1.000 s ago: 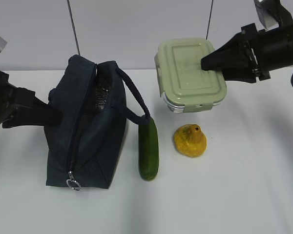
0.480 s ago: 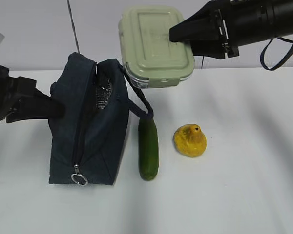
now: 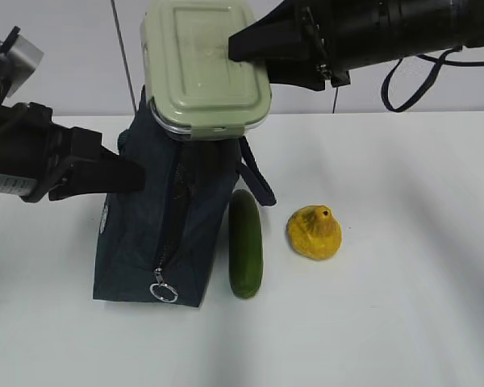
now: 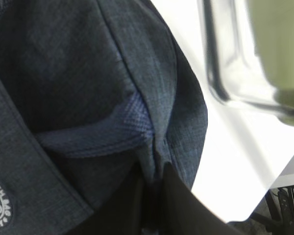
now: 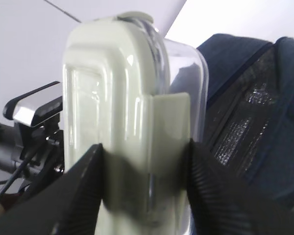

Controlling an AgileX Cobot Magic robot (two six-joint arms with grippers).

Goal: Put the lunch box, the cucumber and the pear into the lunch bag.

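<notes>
Right jaws [image 5: 142, 191] clamp the lunch box [image 3: 203, 66] aloft over the lunch bag [image 3: 165, 218], whose side left jaws [image 4: 154, 171] pinch.

White bench [image 3: 403, 322], plain and matte, backed by a pale wall. Stood on it: dark navy lunch bag [image 3: 137, 242], zipper open along the top, silver ring pull hanging at the near end. Lay just right of the bag: dark green cucumber [image 3: 245, 243], lengthwise toward the camera, close beside the bag's side. Sat farther right of the bag, past the cucumber and apart from it: yellow-orange pear [image 3: 314, 232].
</notes>
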